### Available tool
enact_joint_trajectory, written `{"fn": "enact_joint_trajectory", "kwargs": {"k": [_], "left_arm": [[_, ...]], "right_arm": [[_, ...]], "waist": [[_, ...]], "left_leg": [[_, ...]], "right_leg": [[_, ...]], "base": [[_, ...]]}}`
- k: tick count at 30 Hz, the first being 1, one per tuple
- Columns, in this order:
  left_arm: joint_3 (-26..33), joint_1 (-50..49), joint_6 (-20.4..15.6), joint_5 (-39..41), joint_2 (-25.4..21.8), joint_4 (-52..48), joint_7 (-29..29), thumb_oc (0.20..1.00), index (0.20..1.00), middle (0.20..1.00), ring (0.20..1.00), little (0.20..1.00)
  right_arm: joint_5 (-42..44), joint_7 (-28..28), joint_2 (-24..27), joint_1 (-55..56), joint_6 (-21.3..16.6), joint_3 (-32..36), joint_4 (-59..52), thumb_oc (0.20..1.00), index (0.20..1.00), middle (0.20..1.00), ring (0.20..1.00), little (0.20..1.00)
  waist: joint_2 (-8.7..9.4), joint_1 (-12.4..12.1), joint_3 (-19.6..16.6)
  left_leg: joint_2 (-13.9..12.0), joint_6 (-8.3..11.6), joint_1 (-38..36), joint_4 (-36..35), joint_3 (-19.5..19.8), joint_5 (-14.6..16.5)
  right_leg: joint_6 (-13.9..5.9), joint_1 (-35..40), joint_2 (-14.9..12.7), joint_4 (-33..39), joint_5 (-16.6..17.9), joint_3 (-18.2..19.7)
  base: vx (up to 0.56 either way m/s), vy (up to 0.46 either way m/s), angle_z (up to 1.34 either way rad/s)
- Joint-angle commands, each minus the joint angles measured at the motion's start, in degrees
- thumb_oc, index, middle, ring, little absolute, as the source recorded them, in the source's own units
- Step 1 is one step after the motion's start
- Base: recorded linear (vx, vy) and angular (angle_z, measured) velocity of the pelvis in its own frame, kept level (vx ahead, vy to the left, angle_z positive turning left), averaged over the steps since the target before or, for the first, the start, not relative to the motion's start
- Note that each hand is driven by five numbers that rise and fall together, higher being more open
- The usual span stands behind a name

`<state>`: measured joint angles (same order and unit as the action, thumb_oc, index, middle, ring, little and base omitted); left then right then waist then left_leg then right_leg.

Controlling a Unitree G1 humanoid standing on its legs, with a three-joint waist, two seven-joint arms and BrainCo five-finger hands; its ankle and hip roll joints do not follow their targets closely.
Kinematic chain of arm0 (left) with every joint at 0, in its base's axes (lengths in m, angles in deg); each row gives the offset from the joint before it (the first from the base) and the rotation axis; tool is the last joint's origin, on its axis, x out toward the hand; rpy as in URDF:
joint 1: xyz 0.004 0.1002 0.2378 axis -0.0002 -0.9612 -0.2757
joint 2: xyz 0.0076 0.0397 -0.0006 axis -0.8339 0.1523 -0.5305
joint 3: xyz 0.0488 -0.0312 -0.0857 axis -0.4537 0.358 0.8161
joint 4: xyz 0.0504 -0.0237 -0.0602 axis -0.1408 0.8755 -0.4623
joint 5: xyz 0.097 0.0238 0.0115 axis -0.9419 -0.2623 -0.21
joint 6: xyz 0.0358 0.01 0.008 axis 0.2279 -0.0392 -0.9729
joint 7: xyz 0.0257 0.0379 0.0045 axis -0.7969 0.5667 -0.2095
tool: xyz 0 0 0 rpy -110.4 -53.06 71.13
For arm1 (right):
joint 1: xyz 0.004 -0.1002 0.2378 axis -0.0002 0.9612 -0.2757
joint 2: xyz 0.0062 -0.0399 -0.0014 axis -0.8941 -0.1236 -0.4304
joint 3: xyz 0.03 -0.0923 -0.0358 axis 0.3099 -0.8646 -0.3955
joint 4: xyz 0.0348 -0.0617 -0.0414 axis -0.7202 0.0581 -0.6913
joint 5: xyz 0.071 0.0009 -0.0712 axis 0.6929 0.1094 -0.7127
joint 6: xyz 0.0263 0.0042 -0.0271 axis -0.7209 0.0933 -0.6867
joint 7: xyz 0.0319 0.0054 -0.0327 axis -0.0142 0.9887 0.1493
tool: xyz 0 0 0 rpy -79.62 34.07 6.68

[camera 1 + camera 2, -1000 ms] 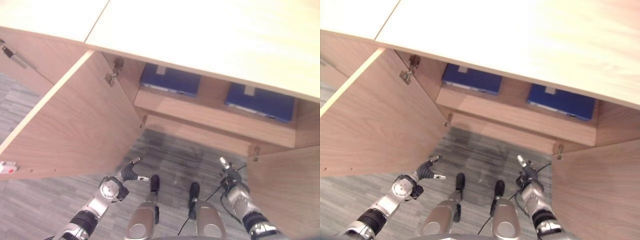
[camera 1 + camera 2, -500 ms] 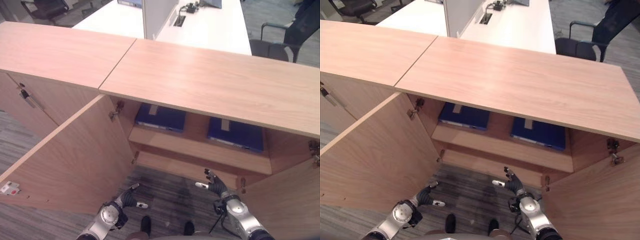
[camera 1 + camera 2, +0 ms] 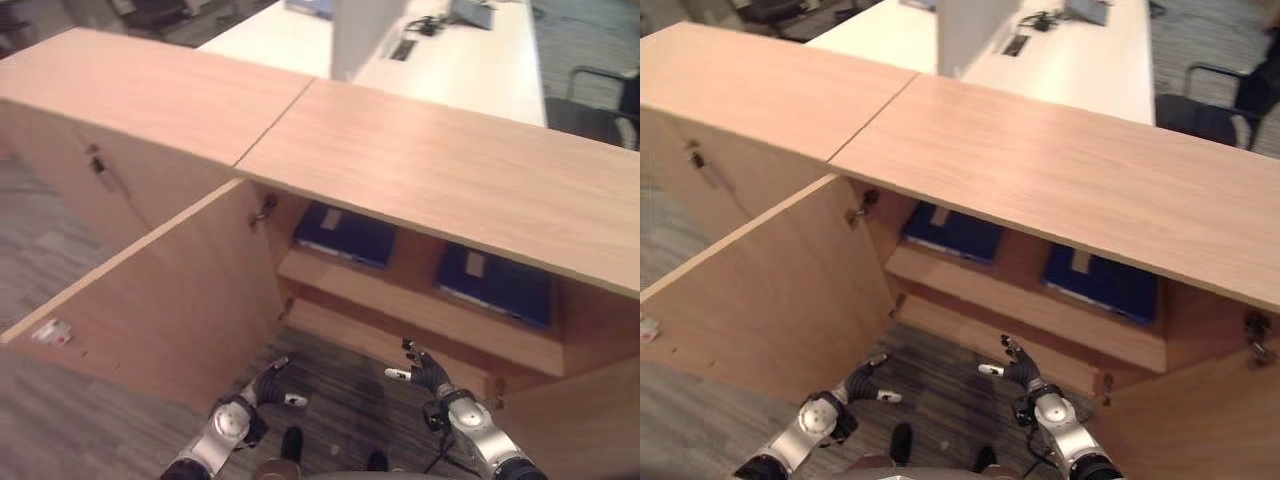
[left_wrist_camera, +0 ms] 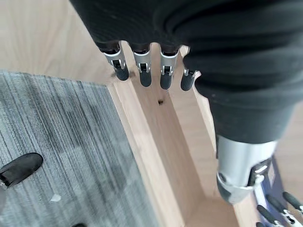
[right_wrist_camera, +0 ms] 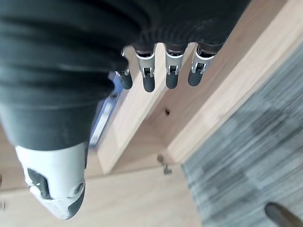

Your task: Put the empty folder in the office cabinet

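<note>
Folders sit inside the cabinet (image 3: 440,160): two blue ones lie flat on its shelf (image 3: 420,310), side by side with a gap between them. One folder (image 3: 345,233) lies toward the robot's left end of the shelf, near the door hinge, and the other folder (image 3: 497,282) lies toward the right end. Each carries a pale label strip on its upper face. Whether either is empty cannot be told from here.

Both cabinet doors stand swung out. The left door (image 3: 160,290) takes up the near left of the scene, its inner face toward the robot, with a small white-and-red tag (image 3: 50,332) near its outer edge. The right door (image 3: 1200,420) shows at the lower right.

The left hand (image 3: 268,382) hangs low over the grey carpet (image 3: 340,370) in front of the opening, its fingers (image 4: 142,71) straight and relaxed, holding nothing. The right hand (image 3: 1023,372) is at a similar height just in front of the cabinet's lower edge, fingers (image 5: 173,73) likewise straight and loose, empty. The two hands are well apart from the folders.

Behind the cabinet stands a white desk (image 3: 450,60) with a divider panel (image 3: 365,30).
</note>
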<state>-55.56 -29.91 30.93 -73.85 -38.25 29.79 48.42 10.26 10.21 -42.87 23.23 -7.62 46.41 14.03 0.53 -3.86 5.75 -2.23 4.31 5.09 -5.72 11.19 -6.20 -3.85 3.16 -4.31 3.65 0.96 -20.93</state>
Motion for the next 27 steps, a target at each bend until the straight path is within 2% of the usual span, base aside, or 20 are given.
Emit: {"fn": "enact_joint_trajectory", "kwargs": {"k": [1,3,4,5,7,8,10,13,16,17,18,20,22,24,25,26,27], "left_arm": [[-1.3,7.0,-2.4,3.8,0.6,-1.3,1.7,1.000,1.000,1.000,1.000,1.000],[-1.5,8.3,-2.7,5.3,1.1,-1.6,2.0,1.000,1.000,1.000,1.000,1.000],[-1.8,8.8,-2.8,6.2,1.6,-2.1,1.8,1.000,1.000,1.000,1.000,1.000],[-2.1,9.3,-2.8,7.1,2.0,-2.9,1.5,1.000,1.000,1.000,1.000,1.000],[-2.5,9.6,-2.9,8.6,2.4,-3.8,0.6,1.000,1.000,1.000,1.000,1.000],[-2.3,9.6,-2.9,9.6,2.4,-4.1,0.2,1.000,1.000,1.000,1.000,1.000],[-1.8,9.4,-2.9,10.5,2.1,-4.3,-0.4,1.000,1.000,1.000,1.000,1.000],[-1.2,9.9,-2.6,10.2,2.1,-1.7,-0.1,1.000,1.000,1.000,1.000,1.000],[-1.4,11.1,-2.3,10.1,1.4,-0.9,-0.4,1.000,1.000,1.000,1.000,1.000],[-1.9,12.5,-2.2,10.1,1.5,-0.8,-0.2,1.000,1.000,1.000,1.000,1.000],[-1.9,12.5,-2.2,10.1,1.4,-0.8,-0.2,1.000,1.000,1.000,1.000,1.000],[-1.4,13.8,-2.2,10.5,1.7,-0.3,0.7,1.000,1.000,1.000,1.000,1.000],[-1.2,14.5,-2.1,11.0,1.5,-0.5,1.0,1.000,1.000,1.000,1.000,1.000],[-2.4,14.6,-2.5,11.3,1.7,-1.3,0.7,1.000,1.000,1.000,1.000,1.000],[-2.4,14.6,-2.5,11.3,1.7,-1.3,0.7,1.000,1.000,1.000,1.000,1.000],[-3.0,13.6,-2.7,11.3,1.4,-2.8,0.2,1.000,1.000,1.000,1.000,1.000],[-3.1,13.3,-2.9,11.3,1.3,-3.0,0.0,1.000,1.000,1.000,1.000,1.000]], "right_arm": [[0.1,-1.6,1.0,-2.9,-2.3,-0.7,-4.3,1.000,1.000,1.000,1.000,1.000],[-0.7,-2.1,1.2,-3.4,-2.6,-1.0,-4.0,1.000,1.000,1.000,1.000,1.000],[-1.2,-2.7,1.7,-3.8,-2.7,-0.9,-4.1,1.000,1.000,1.000,1.000,1.000],[-1.7,-3.1,2.2,-4.5,-2.8,-0.9,-4.0,1.000,1.000,1.000,1.000,1.000],[-2.7,-3.4,2.5,-6.0,-2.3,-1.6,-3.1,1.000,1.000,1.000,1.000,1.000],[-3.1,-3.2,2.4,-6.9,-1.8,-2.2,-2.9,1.000,1.000,1.000,1.000,1.000],[-3.5,-2.3,2.4,-6.4,-1.2,-1.7,-3.4,1.000,1.000,1.000,1.000,1.000],[-3.8,-1.6,1.2,-6.1,-0.8,-1.4,-3.4,1.000,1.000,1.000,1.000,1.000],[-3.3,-1.8,-1.6,-6.6,-0.7,-0.8,-2.4,1.000,1.000,1.000,1.000,1.000],[-3.2,-2.1,-3.2,-7.1,-0.5,-1.0,-1.8,1.000,1.000,1.000,1.000,1.000],[-3.2,-2.1,-3.3,-7.1,-0.5,-1.0,-1.7,1.000,1.000,1.000,1.000,1.000],[-3.5,-2.5,-4.8,-8.3,-0.3,-1.5,-0.7,1.000,1.000,1.000,1.000,1.000],[-3.5,-2.5,-5.8,-8.7,-0.1,-1.8,-0.5,1.000,1.000,1.000,1.000,1.000],[-2.6,-3.0,-5.6,-7.6,-0.7,-1.0,-0.8,1.000,1.000,1.000,1.000,1.000],[-2.6,-3.0,-5.6,-7.6,-0.7,-1.0,-0.8,1.000,1.000,1.000,1.000,1.000],[-2.0,-2.8,-4.5,-6.0,-0.8,-0.5,-2.3,1.000,1.000,1.000,1.000,1.000],[-1.7,-2.7,-4.1,-5.6,-0.9,-0.2,-2.2,1.000,1.000,1.000,1.000,1.000]], "waist": [[-0.47,-0.8,2.9],[-0.41,-1.4,3.1],[-0.17,-1.6,4.0],[0.14,-1.3,4.6],[0.84,-0.2,4.7],[0.88,-0.1,4.9],[0.98,0.5,4.4],[1.89,0.4,3.1],[3.40,-0.7,2.5],[3.72,-1.0,2.6],[3.86,-1.0,2.7],[3.97,-1.4,3.0],[4.04,-1.6,3.5],[3.51,-1.2,3.3],[3.49,-1.1,3.3],[2.63,0.5,3.1],[2.56,0.9,3.0]], "left_leg": [[-6.1,5.49,-0.1,2.4,0.5,3.3],[-5.7,5.76,1.5,3.1,1.7,3.2],[-5.7,6.00,3.6,5.6,0.1,3.4],[-5.8,5.58,5.4,8.3,-3.8,3.4],[-9.1,4.22,5.0,12.1,-15.1,4.9],[-10.4,4.20,3.9,13.8,-18.6,5.9],[-11.0,4.04,2.3,15.5,-21.7,7.2],[-9.0,2.98,0.7,12.8,-21.6,8.3],[-6.2,0.59,0.5,11.6,-20.7,9.1],[-4.6,-0.73,-0.3,10.8,-20.1,9.7],[-4.4,-0.82,-0.4,10.7,-20.2,9.7],[-3.0,-2.09,-1.7,9.8,-20.9,10.3],[-2.4,-2.56,-2.8,8.9,-20.5,10.1],[-1.2,-2.82,-3.3,7.0,-17.4,9.3],[-1.2,-2.82,-3.2,7.0,-17.4,9.3],[0.0,-3.09,-4.0,5.7,-13.9,8.6],[0.8,-3.29,-4.3,5.4,-12.4,8.6]], "right_leg": [[-4.43,-5.0,-5.5,-7.8,-4.6,1.3],[-4.45,-4.0,-5.7,-6.9,-4.5,-0.7],[-4.53,-3.3,-6.4,-6.8,-4.8,-1.9],[-4.77,-3.5,-7.6,-6.8,-4.1,-3.1],[-4.93,-4.0,-9.6,-7.4,-3.1,-5.2],[-4.69,-3.9,-9.9,-7.9,-3.1,-5.3],[-4.43,-3.2,-10.9,-9.1,-2.8,-6.6],[-5.20,-2.7,-11.9,-9.9,-2.0,-6.7],[-6.40,-3.5,-14.9,-14.5,-1.4,-7.2],[-7.42,-4.5,-16.7,-18.0,-0.3,-7.1],[-7.52,-4.6,-17.0,-18.2,-0.3,-7.0],[-9.34,-5.6,-19.2,-22.3,2.9,-7.2],[-10.30,-6.4,-19.7,-24.7,4.5,-5.9],[-9.70,-6.9,-15.8,-22.0,1.4,0.4],[-9.70,-7.0,-15.7,-21.9,1.4,0.4],[-8.29,-8.6,-9.8,-19.9,-3.0,8.5],[-7.91,-8.5,-8.5,-18.3,-3.5,10.5]], "base": [[-0.09,-0.052,0.86],[-0.06,-0.043,0.70],[-0.15,0.058,0.79],[-0.17,0.121,0.90],[-0.14,0.168,0.97],[-0.08,0.138,0.78],[-0.01,0.157,0.42],[0.08,0.182,0.76],[0.06,0.237,0.49],[0.05,0.190,0.39],[0.05,0.190,0.41],[0.03,0.163,0.31],[0.07,0.111,-0.02],[0.07,0.083,0.04],[0.14,0.122,0.53],[0.16,0.107,0.83],[0.20,0.097,1.10]]}}
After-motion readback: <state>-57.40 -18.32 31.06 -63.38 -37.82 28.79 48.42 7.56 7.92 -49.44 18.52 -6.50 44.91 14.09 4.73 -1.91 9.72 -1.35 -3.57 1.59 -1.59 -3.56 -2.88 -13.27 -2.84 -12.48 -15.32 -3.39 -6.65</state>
